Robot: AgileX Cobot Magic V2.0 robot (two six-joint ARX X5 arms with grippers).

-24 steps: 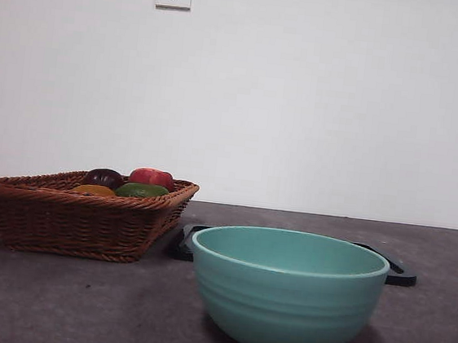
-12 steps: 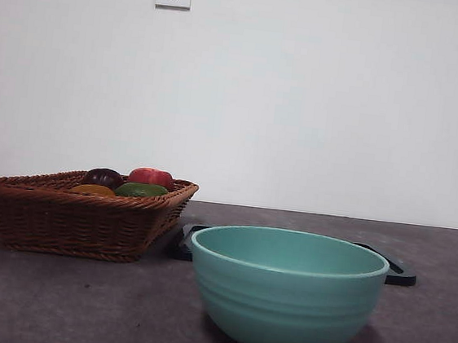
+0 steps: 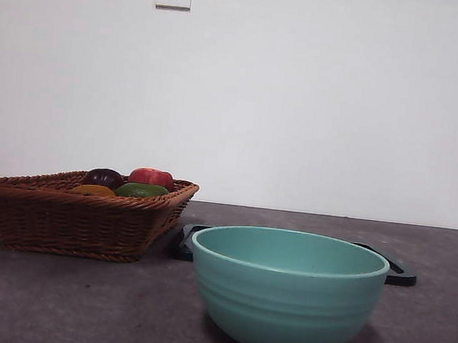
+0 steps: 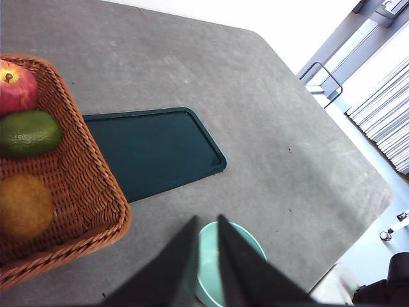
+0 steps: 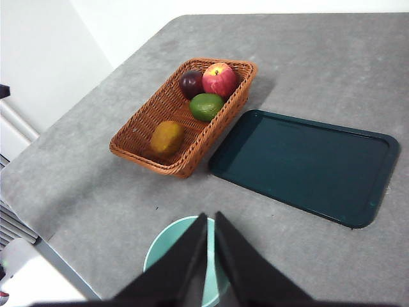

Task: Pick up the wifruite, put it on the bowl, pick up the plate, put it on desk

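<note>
Nothing of the task is done yet, judging by how things lie. The small rounded orange-brown wifruite (image 5: 167, 137) sits in the woven brown wicker basket (image 5: 137, 144), at the end nearer the bowl, apart from the green fruit (image 5: 206, 106), the dark purple fruit (image 5: 191, 82) and the red apple (image 5: 219, 79) grouped at the basket's far end. In the front view only a sliver of it shows over the basket rim.

The large round mint-teal ceramic bowl (image 3: 286, 292), ridged on its outside, stands on the matte dark grey-brown worktop (image 3: 76, 303); as far as its inside shows, nothing lies in it. Behind the bowl lies a flat dark green rectangular tray (image 5: 305, 165), just beside the basket; nothing stands on it. This tray is probably what the task calls the plate, and it already rests on the worktop.

Both arms hang high above the bowl. The left gripper (image 4: 206, 256) has its fingers pressed nearly together, only a thin gap between them, and holds nothing. The right gripper (image 5: 210, 252) is the same: fingers close together, empty.

What is left is everything: reaching into the basket for the wifruite, carrying it to the bowl, then dealing with the tray.
</note>
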